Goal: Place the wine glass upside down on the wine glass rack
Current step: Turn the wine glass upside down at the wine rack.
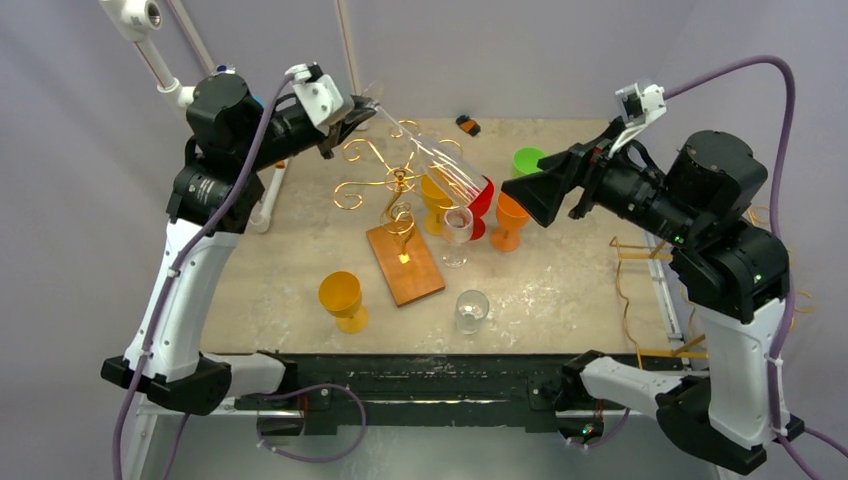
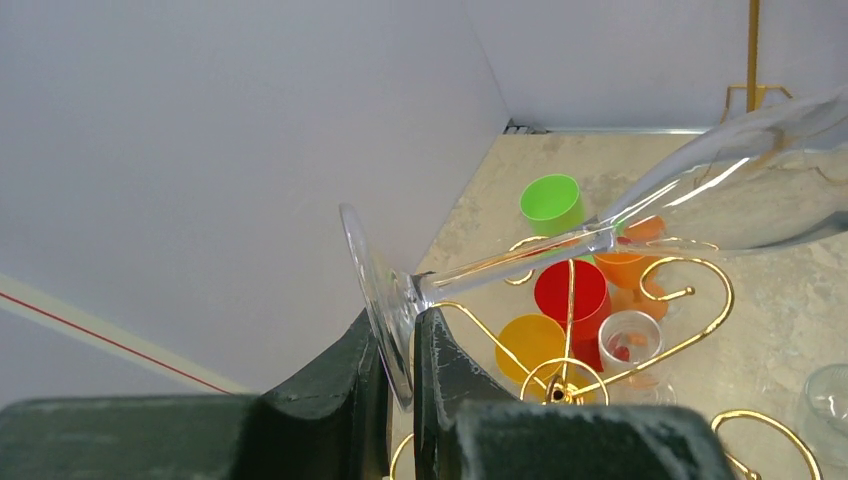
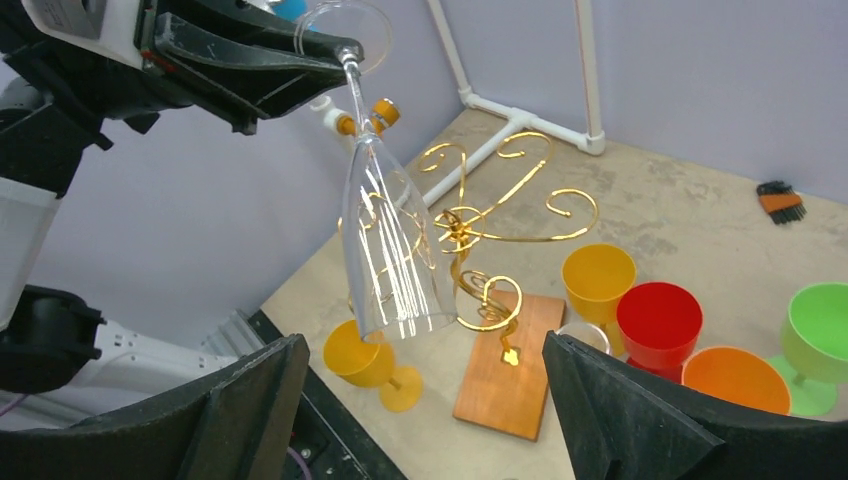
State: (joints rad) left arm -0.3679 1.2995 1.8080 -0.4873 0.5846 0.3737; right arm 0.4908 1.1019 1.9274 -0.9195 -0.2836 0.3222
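A clear wine glass (image 1: 440,160) hangs tilted over the rack, its foot up at the left and its bowl down to the right. My left gripper (image 1: 362,108) is shut on the foot (image 2: 385,310), whose edge is pinched between the dark fingers. The wine glass rack (image 1: 400,185) is gold curled wire on a wooden base (image 1: 405,265), and it stands under the glass. My right gripper (image 1: 535,190) stands open to the right of the bowl, clear of it. In the right wrist view the bowl (image 3: 395,260) hangs in front of the rack's hooks (image 3: 500,215).
Behind and right of the rack crowd a yellow (image 1: 437,195), a red (image 1: 482,200), an orange (image 1: 510,215) and a green goblet (image 1: 527,160). A yellow goblet (image 1: 343,300) and two clear glasses (image 1: 471,310) (image 1: 457,228) stand nearer. A small brush (image 1: 467,124) lies at the back.
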